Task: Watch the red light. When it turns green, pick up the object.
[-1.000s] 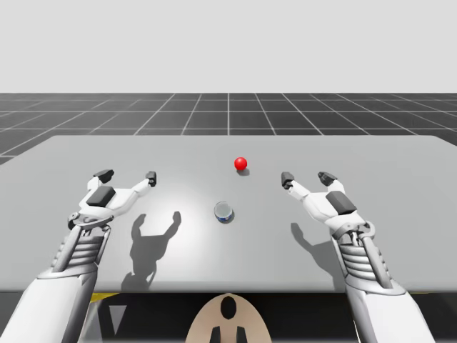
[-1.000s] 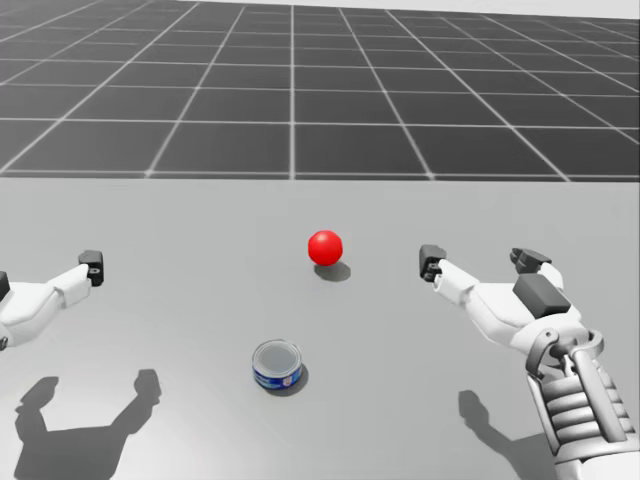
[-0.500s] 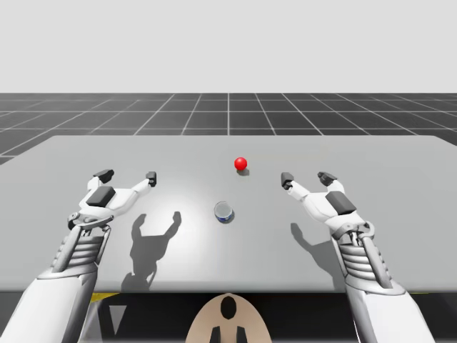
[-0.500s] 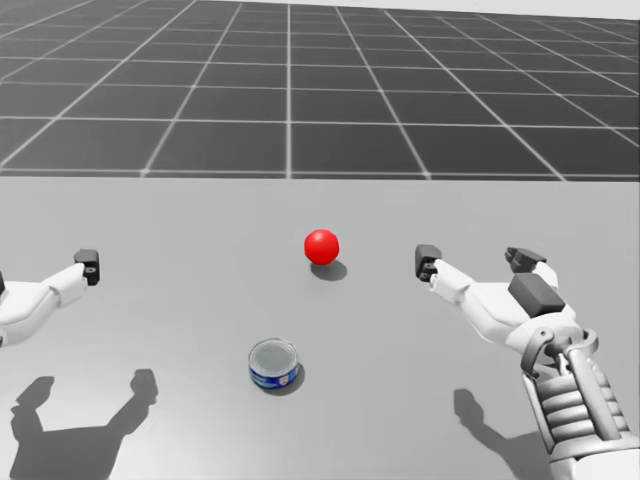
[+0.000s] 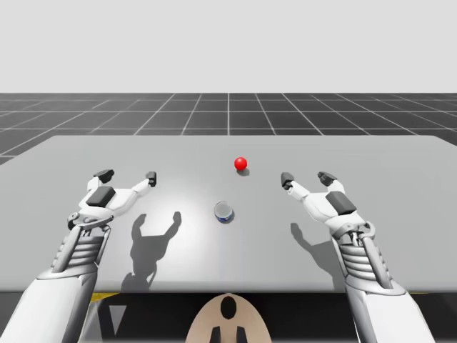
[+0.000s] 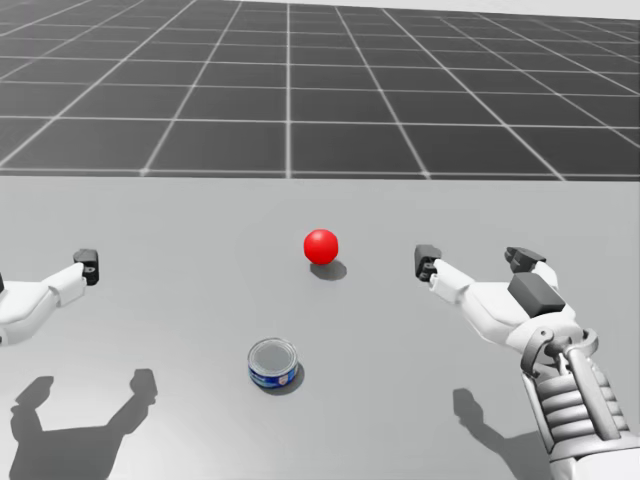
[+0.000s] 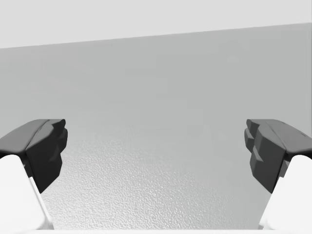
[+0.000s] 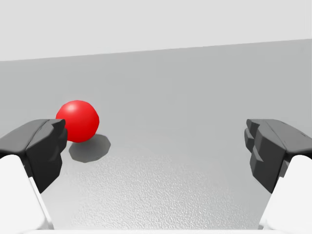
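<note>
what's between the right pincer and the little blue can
Nothing visible. The low blue can sits alone on the bare table, apart from the open right pincer. The red light lies farther back, off the line between them.

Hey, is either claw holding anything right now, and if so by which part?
Nothing is held. Both the left claw and right claw are open, apart from the can.
</note>
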You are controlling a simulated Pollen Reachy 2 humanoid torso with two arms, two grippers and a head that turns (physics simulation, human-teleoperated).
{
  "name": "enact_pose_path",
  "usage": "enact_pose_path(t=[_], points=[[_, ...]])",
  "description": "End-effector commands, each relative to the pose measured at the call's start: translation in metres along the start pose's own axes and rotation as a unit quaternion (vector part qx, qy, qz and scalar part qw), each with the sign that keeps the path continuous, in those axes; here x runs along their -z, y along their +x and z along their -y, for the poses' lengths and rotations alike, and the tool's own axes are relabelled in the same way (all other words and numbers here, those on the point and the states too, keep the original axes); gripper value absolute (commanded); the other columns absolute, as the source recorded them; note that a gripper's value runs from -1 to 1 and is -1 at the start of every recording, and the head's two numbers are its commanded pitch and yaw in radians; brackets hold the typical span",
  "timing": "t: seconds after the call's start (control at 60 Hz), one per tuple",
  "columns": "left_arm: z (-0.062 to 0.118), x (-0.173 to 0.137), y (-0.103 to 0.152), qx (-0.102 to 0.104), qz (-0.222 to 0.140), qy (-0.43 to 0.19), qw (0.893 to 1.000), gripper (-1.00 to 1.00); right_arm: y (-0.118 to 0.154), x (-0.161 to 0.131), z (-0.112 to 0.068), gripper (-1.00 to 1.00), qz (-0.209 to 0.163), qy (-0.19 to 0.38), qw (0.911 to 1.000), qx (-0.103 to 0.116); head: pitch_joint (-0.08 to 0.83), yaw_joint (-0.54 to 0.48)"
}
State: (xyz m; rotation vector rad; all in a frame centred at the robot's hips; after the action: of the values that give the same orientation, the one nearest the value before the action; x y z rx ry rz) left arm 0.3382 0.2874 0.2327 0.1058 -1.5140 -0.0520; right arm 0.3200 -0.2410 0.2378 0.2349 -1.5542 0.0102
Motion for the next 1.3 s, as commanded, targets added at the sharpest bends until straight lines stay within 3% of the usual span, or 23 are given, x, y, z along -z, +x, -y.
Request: enact_pose_path(t=[0.017,1.3], points=[[-0.0002,0.0000,0.0002,0.000,0.000,0.000,1.000,-1.00,-0.0010,0.0000,-0.0013,-1.00,-0.001,0.001,1.0000,0.003,0.433,-0.07],[0.0005,-0.0007,0.0004,0.003,0.002,-0.001,1.000,-1.00,0.0010,-0.0012,-0.0004,-1.00,0.004,0.000,1.0000,-0.001,0.440,-0.07]])
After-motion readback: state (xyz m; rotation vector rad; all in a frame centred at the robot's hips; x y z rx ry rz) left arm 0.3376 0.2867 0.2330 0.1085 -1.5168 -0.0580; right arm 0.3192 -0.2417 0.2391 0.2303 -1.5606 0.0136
